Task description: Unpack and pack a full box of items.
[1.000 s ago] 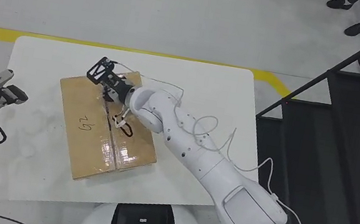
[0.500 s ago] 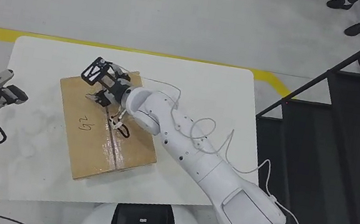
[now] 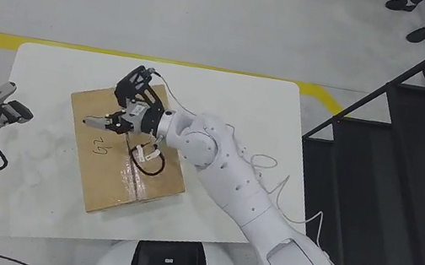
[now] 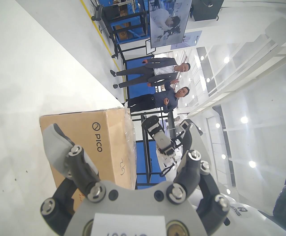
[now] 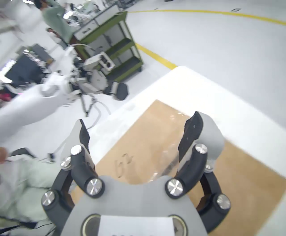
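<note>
Cardboard box (image 3: 124, 156): brown, closed, top flaps meeting at centre seam under clear tape (image 3: 135, 183). Handwritten mark on top, printed logo on one side wall. Lies flat on white table (image 3: 242, 112), turned askew to table edges, left of centre.

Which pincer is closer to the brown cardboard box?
Right. The right pincer hangs open over the box; the left pincer sits at the edge of the table, well apart from the box.
</note>
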You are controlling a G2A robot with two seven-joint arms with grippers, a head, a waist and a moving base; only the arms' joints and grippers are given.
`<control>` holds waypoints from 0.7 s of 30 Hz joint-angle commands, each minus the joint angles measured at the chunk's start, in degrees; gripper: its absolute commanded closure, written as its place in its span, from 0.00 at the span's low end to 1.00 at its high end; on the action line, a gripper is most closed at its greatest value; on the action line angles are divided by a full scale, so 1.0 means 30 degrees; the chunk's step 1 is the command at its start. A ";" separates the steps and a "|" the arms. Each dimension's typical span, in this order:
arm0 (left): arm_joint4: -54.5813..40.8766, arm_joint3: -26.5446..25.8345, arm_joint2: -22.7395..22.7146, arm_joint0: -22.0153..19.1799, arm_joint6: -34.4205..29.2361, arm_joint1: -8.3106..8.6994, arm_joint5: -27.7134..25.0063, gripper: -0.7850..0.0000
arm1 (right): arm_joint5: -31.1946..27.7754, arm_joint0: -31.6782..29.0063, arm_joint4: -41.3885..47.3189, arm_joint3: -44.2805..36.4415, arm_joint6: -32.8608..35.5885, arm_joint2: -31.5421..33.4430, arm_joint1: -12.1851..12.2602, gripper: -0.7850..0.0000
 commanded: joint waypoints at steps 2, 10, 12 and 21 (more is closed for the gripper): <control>0.0000 0.0000 0.0000 0.0000 0.0000 0.0000 0.0000 0.00 | -0.0490 -0.0173 0.5014 -0.0236 0.3610 0.0268 0.0112 0.00; 0.0000 0.0000 0.0000 0.0000 0.0000 0.0000 0.0000 0.00 | 0.3898 0.0280 0.8260 -0.0496 0.7106 0.0147 0.0222 0.00; 0.0000 0.0000 0.0000 0.0000 0.0000 0.0000 0.0000 0.00 | 0.4759 0.0632 0.7833 -0.0184 0.6726 -0.0032 0.0178 0.00; 0.0000 0.0000 0.0000 0.0000 0.0000 0.0000 0.0000 0.00 | 0.5049 0.1440 0.9102 0.3200 0.5677 -0.0628 -0.0172 0.00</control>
